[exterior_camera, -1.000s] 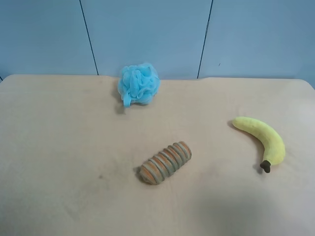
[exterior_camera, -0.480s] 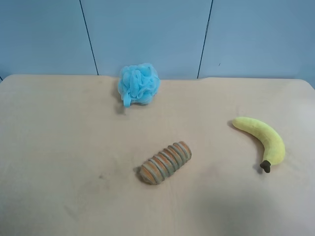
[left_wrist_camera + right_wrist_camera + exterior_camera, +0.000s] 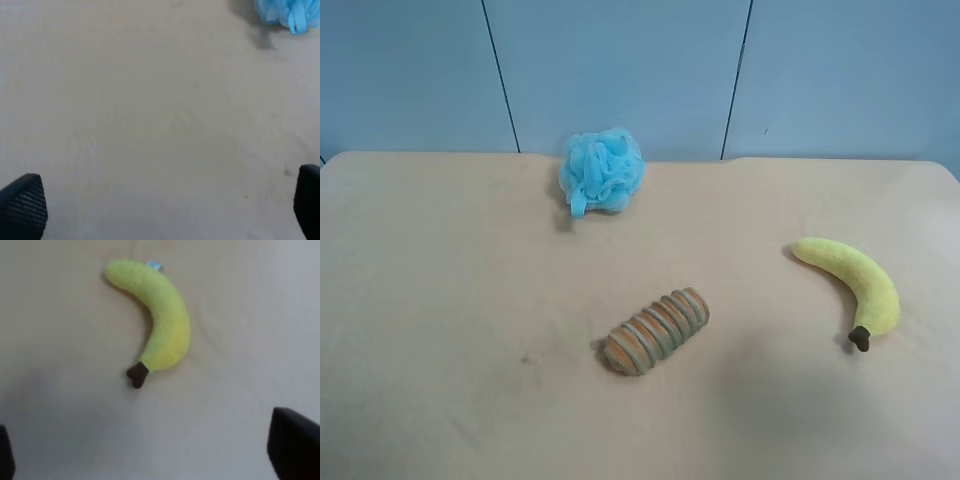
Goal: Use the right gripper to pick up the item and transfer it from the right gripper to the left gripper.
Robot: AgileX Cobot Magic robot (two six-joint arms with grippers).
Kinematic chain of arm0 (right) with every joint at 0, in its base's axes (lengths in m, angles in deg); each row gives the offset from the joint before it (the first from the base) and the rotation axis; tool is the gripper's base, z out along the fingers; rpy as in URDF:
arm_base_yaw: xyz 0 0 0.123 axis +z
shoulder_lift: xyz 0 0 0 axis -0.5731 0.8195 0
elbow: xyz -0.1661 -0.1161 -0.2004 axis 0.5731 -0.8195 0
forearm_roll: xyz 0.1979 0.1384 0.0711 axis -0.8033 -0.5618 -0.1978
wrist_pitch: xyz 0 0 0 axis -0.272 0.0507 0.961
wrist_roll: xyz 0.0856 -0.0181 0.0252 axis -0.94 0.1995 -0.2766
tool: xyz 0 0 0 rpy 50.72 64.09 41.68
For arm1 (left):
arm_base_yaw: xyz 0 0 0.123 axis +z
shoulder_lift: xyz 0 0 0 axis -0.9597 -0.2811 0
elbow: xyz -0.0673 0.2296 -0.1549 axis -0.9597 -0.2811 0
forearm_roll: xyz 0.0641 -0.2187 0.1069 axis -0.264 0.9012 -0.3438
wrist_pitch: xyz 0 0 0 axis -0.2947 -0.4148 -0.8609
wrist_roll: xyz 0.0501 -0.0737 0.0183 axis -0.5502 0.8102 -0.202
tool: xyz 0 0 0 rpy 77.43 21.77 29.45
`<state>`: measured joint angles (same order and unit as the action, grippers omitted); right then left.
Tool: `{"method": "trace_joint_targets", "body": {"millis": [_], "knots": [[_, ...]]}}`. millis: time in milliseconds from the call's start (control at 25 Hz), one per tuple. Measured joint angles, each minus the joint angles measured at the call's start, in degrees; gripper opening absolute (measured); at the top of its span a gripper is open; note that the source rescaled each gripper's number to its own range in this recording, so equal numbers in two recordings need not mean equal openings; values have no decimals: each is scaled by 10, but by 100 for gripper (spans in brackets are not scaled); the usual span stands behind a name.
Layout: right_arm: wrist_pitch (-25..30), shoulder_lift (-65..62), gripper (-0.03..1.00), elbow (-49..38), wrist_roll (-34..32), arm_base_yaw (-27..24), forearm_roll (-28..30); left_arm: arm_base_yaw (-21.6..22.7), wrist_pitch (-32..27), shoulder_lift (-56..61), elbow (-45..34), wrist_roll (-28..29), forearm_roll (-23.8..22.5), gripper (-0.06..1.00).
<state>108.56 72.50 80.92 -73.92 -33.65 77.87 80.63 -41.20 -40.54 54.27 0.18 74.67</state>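
Here's the banana [image 3: 855, 280], lying flat on the beige table [image 3: 440, 300] toward the exterior high view's right, its curve bowing outward and its dark brown stem [image 3: 860, 340] pointing at the near edge. Nothing touches it. From the right wrist camera the banana [image 3: 162, 320] sits ahead of the right gripper [image 3: 150, 450], whose jaws are spread wide, one black fingertip [image 3: 295, 442] in each lower corner of the picture, with bare table between them and the banana well clear of both. A small pale tag [image 3: 155, 264] pokes out near the banana's far tip. Over at the left gripper [image 3: 165, 205], the jaws are spread wide too, hovering above plain tabletop with nothing between them, and the blue bath pouf [image 3: 287, 12] just peeks in at the corner. Mid-table lies the striped roll [image 3: 655, 330], well apart from the banana, with the pouf [image 3: 603, 170] up by the blue wall [image 3: 620, 70].
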Motion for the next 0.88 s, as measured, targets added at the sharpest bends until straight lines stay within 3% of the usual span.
{"method": "trace_joint_targets", "body": {"millis": [480,880], "knots": [[8,342,100,128,-22,0,0,0,0,0,0,0,0,100],[-35,556,100,137,-22,0,44,0,0,0,0,0,0,100]]}}
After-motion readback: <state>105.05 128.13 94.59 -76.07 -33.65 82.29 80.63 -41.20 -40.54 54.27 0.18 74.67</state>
